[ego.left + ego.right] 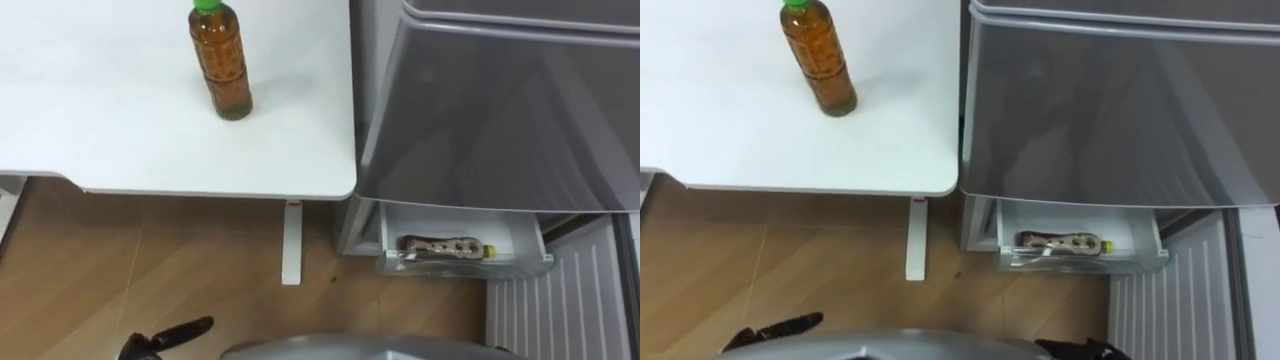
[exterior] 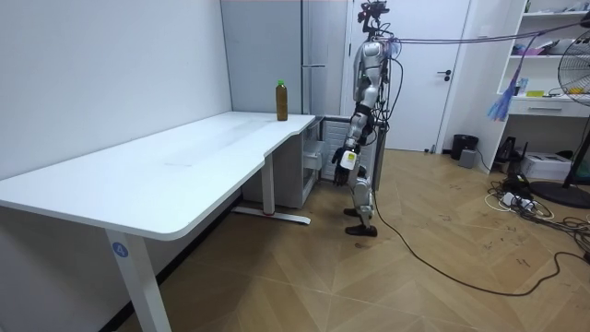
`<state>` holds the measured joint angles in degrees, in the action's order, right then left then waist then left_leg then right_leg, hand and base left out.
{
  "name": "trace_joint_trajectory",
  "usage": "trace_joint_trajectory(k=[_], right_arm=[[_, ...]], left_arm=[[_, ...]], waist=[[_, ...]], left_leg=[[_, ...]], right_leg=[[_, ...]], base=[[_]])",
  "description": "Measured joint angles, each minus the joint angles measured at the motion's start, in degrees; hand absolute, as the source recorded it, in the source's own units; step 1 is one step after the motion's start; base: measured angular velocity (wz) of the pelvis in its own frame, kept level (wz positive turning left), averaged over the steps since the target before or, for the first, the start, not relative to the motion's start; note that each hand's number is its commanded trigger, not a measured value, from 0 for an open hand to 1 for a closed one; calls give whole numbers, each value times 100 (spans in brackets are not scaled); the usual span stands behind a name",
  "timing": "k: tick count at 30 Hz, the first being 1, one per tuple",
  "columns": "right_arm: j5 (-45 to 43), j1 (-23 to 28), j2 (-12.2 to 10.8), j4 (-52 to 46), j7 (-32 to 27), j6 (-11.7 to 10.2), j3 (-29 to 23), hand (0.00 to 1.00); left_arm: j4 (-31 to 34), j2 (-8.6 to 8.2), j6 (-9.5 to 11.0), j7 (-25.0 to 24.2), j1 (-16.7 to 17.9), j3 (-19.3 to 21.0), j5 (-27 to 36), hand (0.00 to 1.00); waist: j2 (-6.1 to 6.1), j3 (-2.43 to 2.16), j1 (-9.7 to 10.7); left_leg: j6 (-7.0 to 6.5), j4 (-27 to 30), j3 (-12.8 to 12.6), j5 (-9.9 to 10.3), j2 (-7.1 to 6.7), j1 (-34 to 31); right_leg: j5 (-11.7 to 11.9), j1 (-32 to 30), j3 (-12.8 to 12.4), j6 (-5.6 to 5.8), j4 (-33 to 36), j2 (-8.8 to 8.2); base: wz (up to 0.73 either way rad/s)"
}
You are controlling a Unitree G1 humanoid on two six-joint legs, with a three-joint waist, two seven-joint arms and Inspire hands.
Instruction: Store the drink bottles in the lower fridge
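The tea bottle [image 1: 221, 62] stands on the table [image 1: 100, 130], well away from the left hand [image 1: 165, 337], which hangs loose and empty. A second bottle [image 1: 447, 248] lies in the fridge drawer [image 1: 520, 235].

I see the white table [image 1: 120, 130] with its right edge just beside the fridge [image 1: 500, 100]. One brown drink bottle [image 1: 220, 62] with a green cap stands upright on it, near that edge. Lower down, the fridge's open white drawer [image 1: 515, 235] holds a second bottle [image 1: 447, 248] lying on its side, yellow cap pointing right.
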<state>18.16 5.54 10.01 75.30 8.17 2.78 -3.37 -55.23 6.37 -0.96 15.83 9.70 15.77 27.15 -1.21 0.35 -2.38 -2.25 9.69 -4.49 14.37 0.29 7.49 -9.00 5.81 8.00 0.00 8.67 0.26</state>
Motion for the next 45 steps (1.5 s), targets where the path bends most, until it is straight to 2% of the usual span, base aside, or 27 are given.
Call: trace_joint_trajectory(k=[6, 11, 13, 15, 18, 20, 21, 27, 31, 34, 41, 42, 45], right_arm=[[-98, 21, -28, -48, -109, -145, -5, 0], [-492, 22, -35, -185, -115, -238, -8, 0], [-619, 28, -39, -199, -115, -292, -11, 0], [-705, 110, -43, -306, -114, -340, -12, 0], [-820, 130, -64, -401, -109, -412, -25, 0], [-829, 129, -69, -412, -95, -422, -23, 0], [-824, 129, -68, -412, -89, -439, -15, 0], [-793, 125, -68, -413, 13, -473, -2, 0], [-828, 128, -87, -364, 67, -591, -27, 0], [-817, 116, -89, -274, 65, -653, -24, 0], [-719, 89, -128, -223, -34, -701, -10, 0], [-718, 89, -133, -223, -52, -700, -7, 0], [-722, 70, -138, -218, -69, -700, -22, 0]], left_arm=[[849, 1, 261, 567, -11, 87, 195, 0], [1606, 12, 625, 997, -5, 96, 364, 0], [1878, 14, 638, 1134, 0, 102, 358, 0], [2457, 17, 649, 1318, 12, 106, 195, 0], [2952, 32, 831, 1537, 12, 120, -217, 0], [3207, 40, 849, 1695, 10, 92, -519, 0], [3233, 37, 842, 1833, 16, 77, -756, 0], [3438, 27, 791, 2329, 20, -25, -1208, 0], [3619, 28, 705, 2383, 35, -30, -1228, 0], [3803, 44, 547, 2378, 102, -91, -1225, 0], [4079, 281, 279, 2397, 148, -398, -1249, 0], [4101, 312, 251, 2399, 149, -427, -1319, 0], [4324, 417, -36, 2401, 151, -482, -1993, 0]], waist=[[26, -7, 20], [25, -16, 18], [30, -21, 32], [15, -31, 13], [23, -33, -5], [31, -34, 12], [37, -32, 15], [23, -33, 26], [13, -20, 41], [19, -15, 51], [24, 30, 87], [25, 32, 88], [50, 54, 97]], left_leg=[[0, -7, 8, -1, 0, 10], [-2, -2, 9, -2, -2, 11], [-2, 6, 73, -2, -13, 12], [-3, 7, 146, -3, -23, 14], [-3, 6, 160, -4, -14, 14], [-3, 4, 160, -3, -12, 12], [-3, 5, 166, -3, -11, 9], [-3, 5, 235, -3, -22, -44], [-2, 72, 311, -3, -28, -105], [-2, 110, 343, -3, -19, -114], [-4, 184, 493, -4, -89, -239], [-4, 199, 500, -4, -88, -251], [-4, 232, 575, -4, -96, -288]], right_leg=[[0, 11, -1, 0, 3, -1], [0, -20, -18, 0, 11, 0], [0, -5, -2, 0, 7, 0], [0, 12, -1, 0, 2, 5], [0, 9, -1, 0, -7, 12], [0, 4, 0, 0, -7, 13], [0, -3, -2, 0, -6, 13], [3, -69, -10, -5, -4, 26], [8, -92, -5, -13, -14, 27], [8, -74, -4, -13, -20, 22], [10, -83, -2, -13, -94, -20], [10, -83, -2, -14, -94, -19], [15, -70, -5, -20, -99, -19]], base=[[0], [-2], [3], [9], [0], [-3], [0], [0], [8], [4], [8], [11], [12]])
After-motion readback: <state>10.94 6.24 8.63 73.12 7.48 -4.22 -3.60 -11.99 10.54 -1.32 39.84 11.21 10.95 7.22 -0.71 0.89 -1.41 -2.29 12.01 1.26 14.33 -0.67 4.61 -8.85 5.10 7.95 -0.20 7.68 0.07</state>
